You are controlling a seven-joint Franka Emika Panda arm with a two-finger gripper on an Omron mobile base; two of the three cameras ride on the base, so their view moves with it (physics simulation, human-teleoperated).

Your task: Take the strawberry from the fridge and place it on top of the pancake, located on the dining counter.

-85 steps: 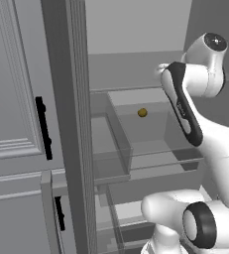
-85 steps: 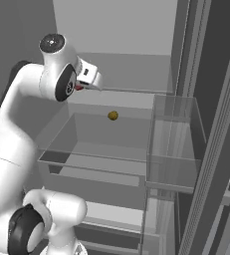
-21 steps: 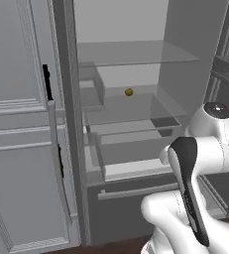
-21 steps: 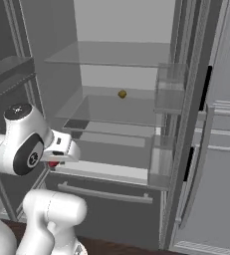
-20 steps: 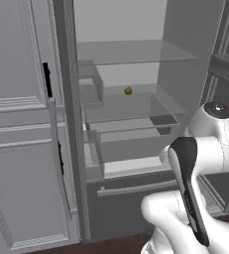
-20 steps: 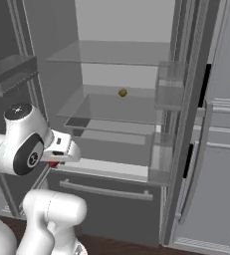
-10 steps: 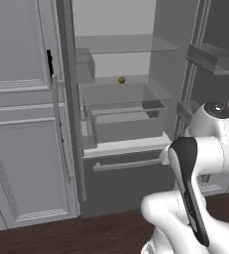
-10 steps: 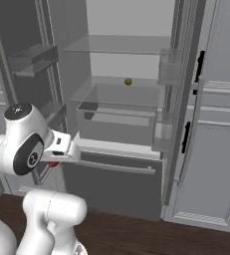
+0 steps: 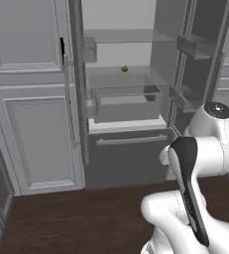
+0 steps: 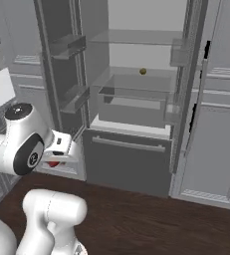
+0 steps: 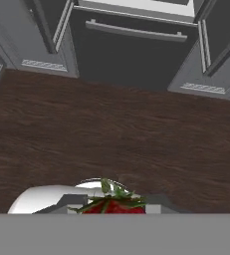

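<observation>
In the left base view, your fridge (image 9: pixel 126 99) stands open. In the right base view, the gripper (image 10: pixel 57 160) pinches the strawberry (image 10: pixel 54 163). The hand view shows floor below, so I judge you're carrying; find the dining counter next.

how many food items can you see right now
2. The strawberry sits in the shut gripper, also a red spot by the hand in the right base view. A small yellow-brown ball lies on a shelf in the open fridge. More may be hidden.
</observation>
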